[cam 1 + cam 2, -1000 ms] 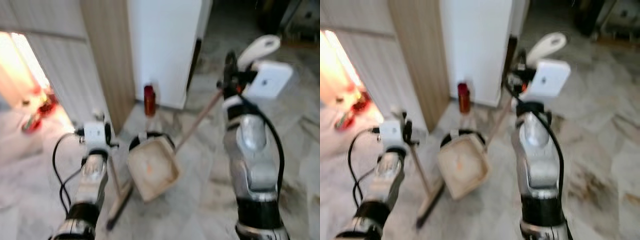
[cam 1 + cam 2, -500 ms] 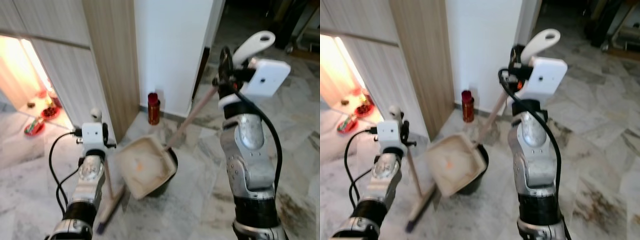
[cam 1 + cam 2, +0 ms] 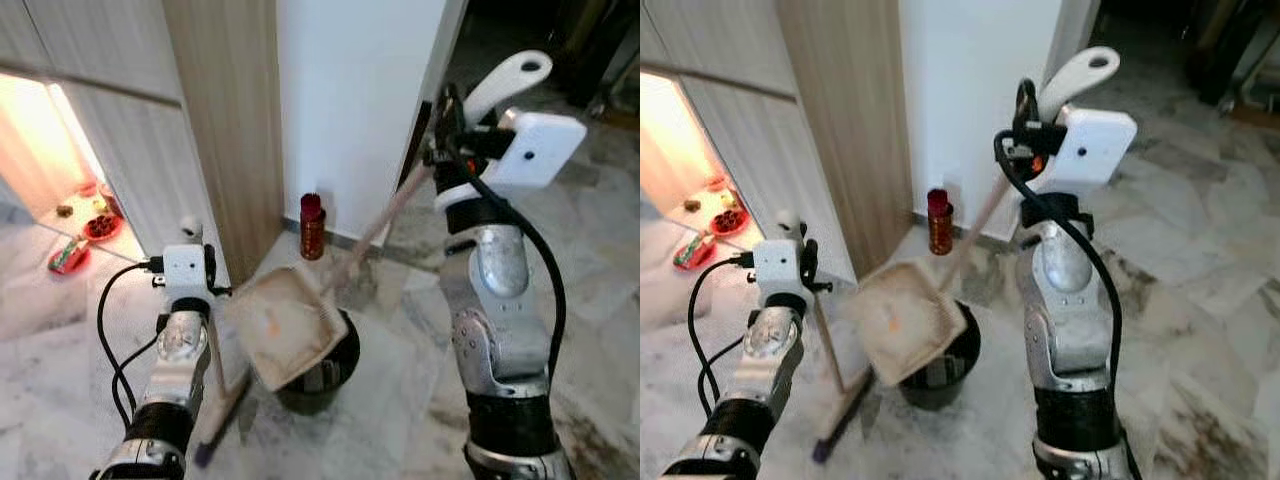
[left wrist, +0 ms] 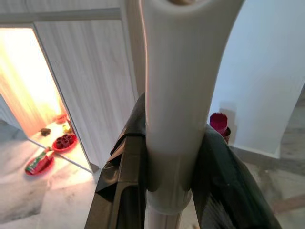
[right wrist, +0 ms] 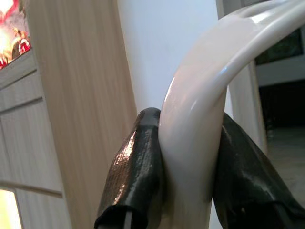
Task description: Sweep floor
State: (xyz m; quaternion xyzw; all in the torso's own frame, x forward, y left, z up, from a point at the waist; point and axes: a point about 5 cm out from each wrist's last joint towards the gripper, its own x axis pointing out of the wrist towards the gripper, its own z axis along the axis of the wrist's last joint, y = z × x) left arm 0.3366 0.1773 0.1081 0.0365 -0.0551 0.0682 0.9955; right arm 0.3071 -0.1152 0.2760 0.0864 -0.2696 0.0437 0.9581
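Observation:
My right gripper [image 3: 447,135] is raised high and shut on the white grip [image 5: 190,119] of a long wooden-handled dustpan. The cream dustpan pan [image 3: 283,328] hangs tilted over a black bin [image 3: 330,378] on the marble floor, with its lower edge above the bin's opening. My left gripper [image 3: 203,288] is shut on the white top of a broom handle [image 4: 174,95]. The broom stick [image 3: 216,365] runs down beside the bin to the brush head [image 3: 205,450] on the floor. In both wrist views, black fingers [image 4: 126,167] clamp each handle from two sides.
A red canister [image 3: 312,226] stands against the white wall [image 3: 350,100] behind the bin. A wood-panelled cabinet side [image 3: 225,120] is at the left, with a lit opening and red items [image 3: 75,255] on the floor there. Marble floor stretches to the right.
The view has steadied and shifted. The dustpan has risen and tilted over the black bin, and more of the bin shows beneath it. Both grippers keep hold of their handles.

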